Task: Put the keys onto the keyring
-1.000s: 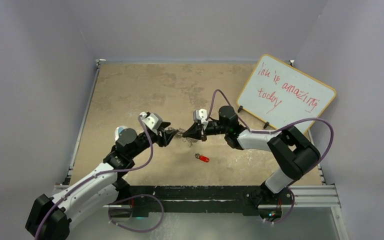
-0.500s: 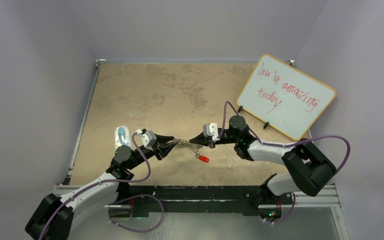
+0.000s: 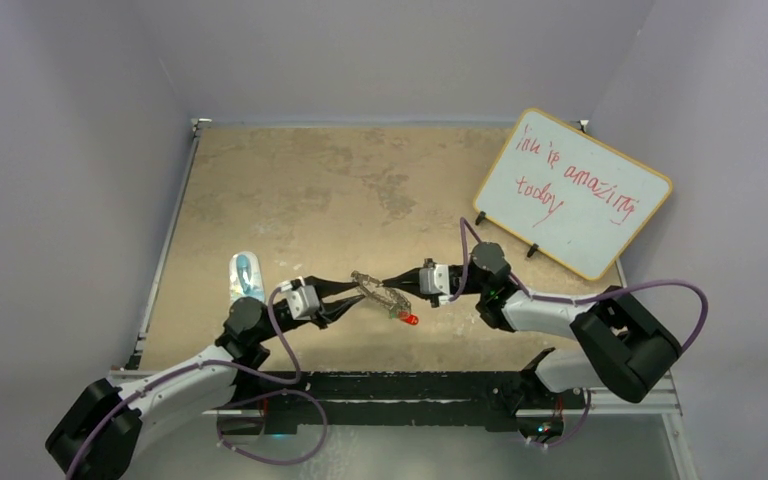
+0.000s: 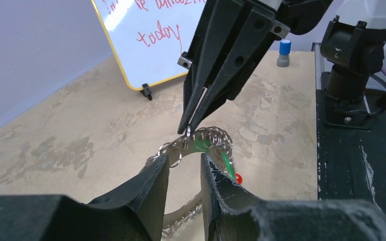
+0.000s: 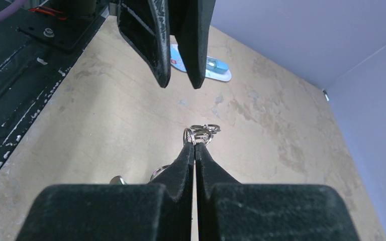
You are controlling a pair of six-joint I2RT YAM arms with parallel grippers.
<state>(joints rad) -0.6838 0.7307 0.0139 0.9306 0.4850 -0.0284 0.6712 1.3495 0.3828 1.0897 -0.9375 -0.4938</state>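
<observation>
Keyring (image 4: 212,136) rim pinched by right end effector (image 4: 187,128).

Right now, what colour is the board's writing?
Red writing, best seen from the left wrist.

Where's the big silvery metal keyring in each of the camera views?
Top external: silvery metal keyring, just below picture centre.
Left wrist: keyring just below centre.
Right wrist: centre, only its rim loops showing.
Shared landmark: right gripper, its shut black fingers pinching the rim in all three.
</observation>
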